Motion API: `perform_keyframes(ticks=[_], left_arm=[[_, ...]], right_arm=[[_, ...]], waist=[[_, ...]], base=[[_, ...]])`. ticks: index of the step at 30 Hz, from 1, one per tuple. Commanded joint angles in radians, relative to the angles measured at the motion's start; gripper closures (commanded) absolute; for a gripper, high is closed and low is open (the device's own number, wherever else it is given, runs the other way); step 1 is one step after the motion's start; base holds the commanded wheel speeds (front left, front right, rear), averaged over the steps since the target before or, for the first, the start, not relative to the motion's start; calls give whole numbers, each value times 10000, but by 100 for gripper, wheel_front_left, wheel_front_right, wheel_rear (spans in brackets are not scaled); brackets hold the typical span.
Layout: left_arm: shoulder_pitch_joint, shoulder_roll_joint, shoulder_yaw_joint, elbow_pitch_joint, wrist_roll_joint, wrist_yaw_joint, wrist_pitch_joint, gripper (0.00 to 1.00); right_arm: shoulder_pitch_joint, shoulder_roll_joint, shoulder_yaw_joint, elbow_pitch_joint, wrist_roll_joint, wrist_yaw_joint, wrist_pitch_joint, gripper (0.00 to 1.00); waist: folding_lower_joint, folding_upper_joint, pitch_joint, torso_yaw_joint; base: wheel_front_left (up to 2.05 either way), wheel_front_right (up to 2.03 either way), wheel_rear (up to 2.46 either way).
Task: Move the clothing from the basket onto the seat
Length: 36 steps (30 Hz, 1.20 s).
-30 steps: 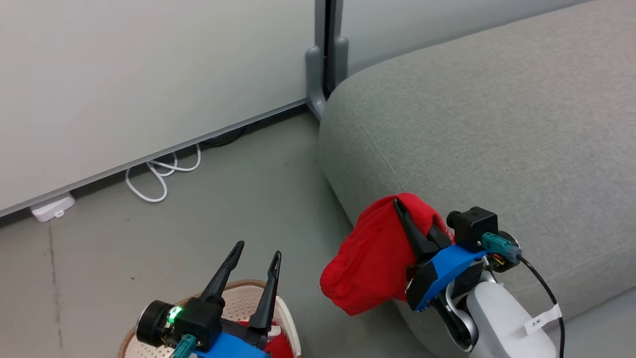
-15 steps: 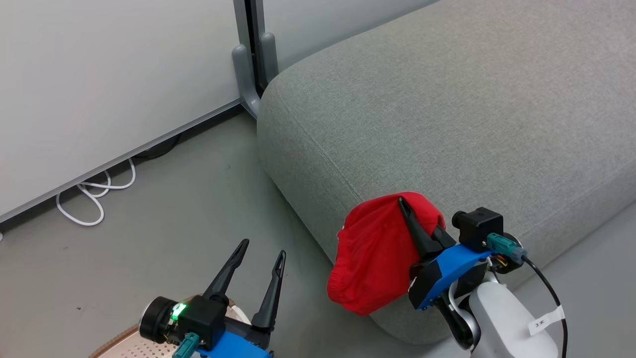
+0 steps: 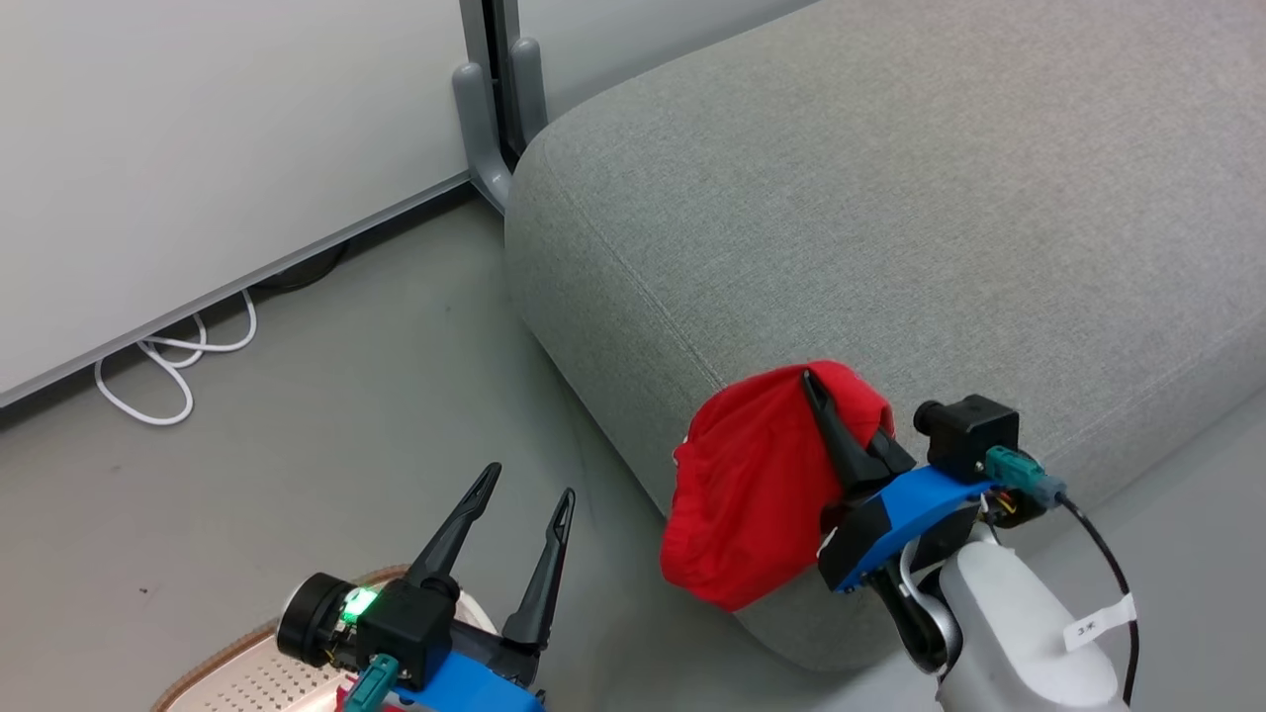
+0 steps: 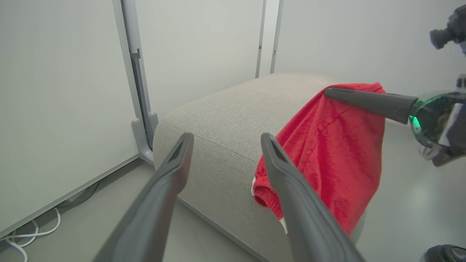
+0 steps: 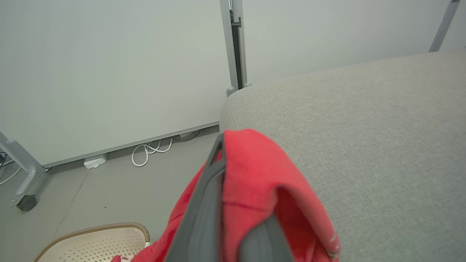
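Observation:
My right gripper (image 3: 823, 391) is shut on a bright red piece of clothing (image 3: 752, 494), which hangs from its fingers against the near corner of the light-grey seat (image 3: 890, 198). From the right wrist, the clothing (image 5: 255, 171) drapes over both fingers, with the seat (image 5: 364, 120) just beyond. My left gripper (image 3: 529, 482) stands open and empty above the floor, over the cream basket (image 3: 237, 672) at the lower left. In the left wrist view, the open left gripper (image 4: 226, 138) points at the seat (image 4: 225, 116) and the hanging clothing (image 4: 335, 153). In the right wrist view, the basket (image 5: 94, 236) rim shows to the left of the garment.
A pale partition wall with a grey post (image 3: 490, 109) runs behind the seat's left end. White cable (image 3: 168, 366) loops on the grey floor along the wall. A caster foot (image 5: 27, 202) and a small white box (image 5: 95, 161) sit by the wall.
The head camera has turned, so the seat and the post sit further left in the picture. My right gripper has edged slightly up and right with the clothing. The left gripper stays open.

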Motion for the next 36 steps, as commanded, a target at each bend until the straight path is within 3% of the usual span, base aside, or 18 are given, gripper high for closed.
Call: perform_keyframes(ticks=[1, 7, 12, 23, 29, 36], left_arm=[[-133, 89, 12, -75, 68, -8, -48, 0], [-264, 294, 95, -294, 150, -8, -48, 0], [-603, 669, -139, -661, 265, -9, -49, 0], [-2133, 1767, -856, -1610, 648, -7, -48, 0], [-2622, 2267, -1094, -2060, 816, -7, -35, 0], [-2717, 2531, -1239, -2369, 830, -8, 101, 0]], right_arm=[[-316, -11, -90, -47, 194, 5, -69, 100], [-1343, -17, -750, 34, 1142, 5, -178, 100], [-2947, -42, -1944, 559, 557, 6, -143, 100], [-5489, -1441, -4716, 403, 596, 6, -44, 100], [-5936, -1941, -5781, 489, 538, 6, -202, 100], [-5630, -2137, -6555, 1638, 172, 5, -173, 100]], waist=[[0, -1, 189, 101], [0, -1, 709, 177], [0, -1, 1501, 357], [0, -1, 4173, 1315], [0, -1, 5228, 1617], [0, -1, 5614, 1870]], base=[[0, 0, 0], [0, 0, 0], [0, 0, 0], [0, 0, 0], [0, 0, 0], [0, 0, 0]])
